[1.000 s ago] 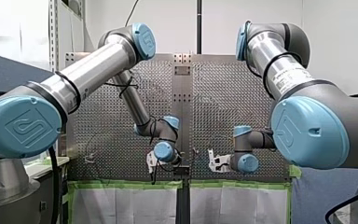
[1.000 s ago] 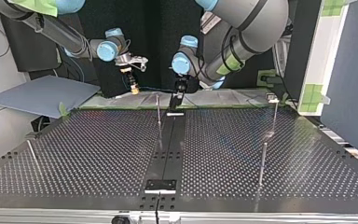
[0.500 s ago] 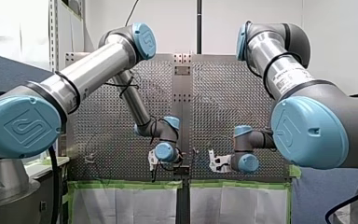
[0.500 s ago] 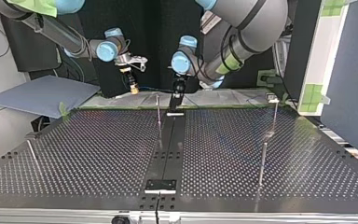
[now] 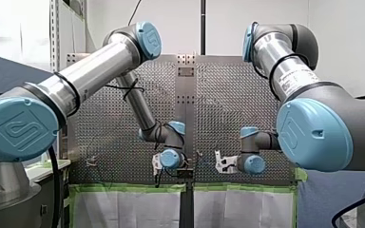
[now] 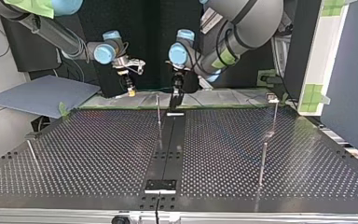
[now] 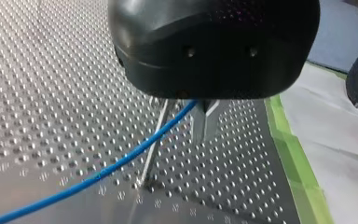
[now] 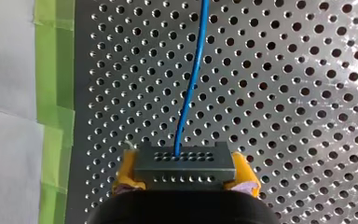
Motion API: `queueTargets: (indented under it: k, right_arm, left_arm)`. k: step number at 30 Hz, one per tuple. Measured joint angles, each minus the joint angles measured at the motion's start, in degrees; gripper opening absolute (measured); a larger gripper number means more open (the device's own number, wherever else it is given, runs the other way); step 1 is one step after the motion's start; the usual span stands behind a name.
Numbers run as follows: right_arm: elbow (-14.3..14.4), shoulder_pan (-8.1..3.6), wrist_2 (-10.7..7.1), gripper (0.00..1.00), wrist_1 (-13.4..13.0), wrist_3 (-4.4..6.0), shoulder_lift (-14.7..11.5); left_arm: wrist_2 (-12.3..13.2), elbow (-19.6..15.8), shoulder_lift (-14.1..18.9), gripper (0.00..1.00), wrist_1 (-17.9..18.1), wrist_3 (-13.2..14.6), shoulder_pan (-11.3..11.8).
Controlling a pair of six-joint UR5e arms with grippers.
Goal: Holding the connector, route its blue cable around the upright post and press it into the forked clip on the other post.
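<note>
You will find no word or number here that can be read outright. In the front view, the big blue joint cap (image 5: 19, 128) on my left arm (image 5: 95, 66) bears an embossed emblem, a curled mark inside a rounded square. The blue cap (image 5: 313, 134) on my right arm (image 5: 285, 61) bears a fainter mark of the same kind. A white label (image 5: 295, 79) wraps my right arm's silver tube and carries lines of dark print, too small for you to read.
</note>
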Motion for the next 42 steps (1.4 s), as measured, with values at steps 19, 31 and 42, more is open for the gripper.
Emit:
queueTargets:
  k: [19, 31, 42]
  right_arm:
    - [-3.3, -0.8, -0.08, 0.0, 2.4, -0.19, 0.0]
    - [-4.0, -2.02, -1.18, 0.0, 1.4, -0.29, 0.0]
    - [-4.9, -2.68, -1.31, 0.0, 1.7, -0.4, 0.0]
  left_arm:
    - [-0.3, 0.4, 0.0, 0.0, 1.9, 0.1, -0.6]
    - [-0.7, 2.8, 0.0, 0.0, 0.2, -0.1, -0.2]
    - [0.0, 4.1, 0.0, 0.0, -1.2, -0.3, 0.5]
